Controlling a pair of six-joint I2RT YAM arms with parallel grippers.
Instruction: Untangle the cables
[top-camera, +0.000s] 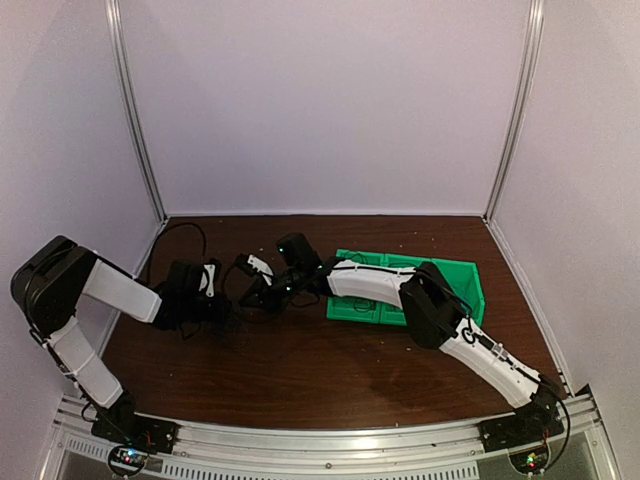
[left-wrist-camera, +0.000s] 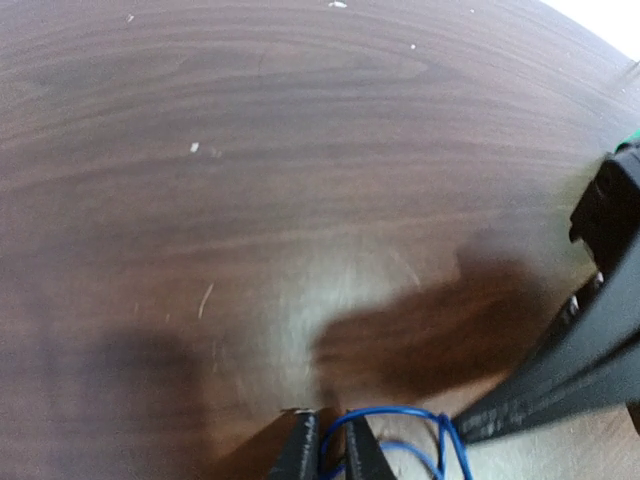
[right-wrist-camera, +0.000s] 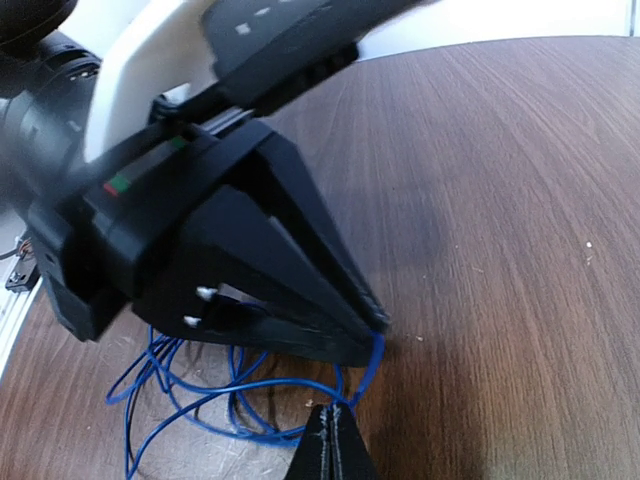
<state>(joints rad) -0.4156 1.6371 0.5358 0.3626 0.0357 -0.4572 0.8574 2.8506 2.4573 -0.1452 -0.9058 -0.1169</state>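
Enclosure: white walls (top-camera: 320, 100) close us in on three sides.
Surface: we see a dark wood table (top-camera: 330, 380) filling the floor of the booth.
Container: a green bin (top-camera: 455, 275) lies at the right rear, partly under the right arm.
Left end: the left gripper (left-wrist-camera: 328, 425) sits low over the table, left of centre, fingers slightly open and closing on the blue cable (left-wrist-camera: 395, 409).
Right end: the right gripper (right-wrist-camera: 335, 420) meets it almost tip to tip, fingers pressed together on the same cable.
Cable: a short stretch arcs between both tips. We see the rest lying in loose loops on the table beneath the left gripper.
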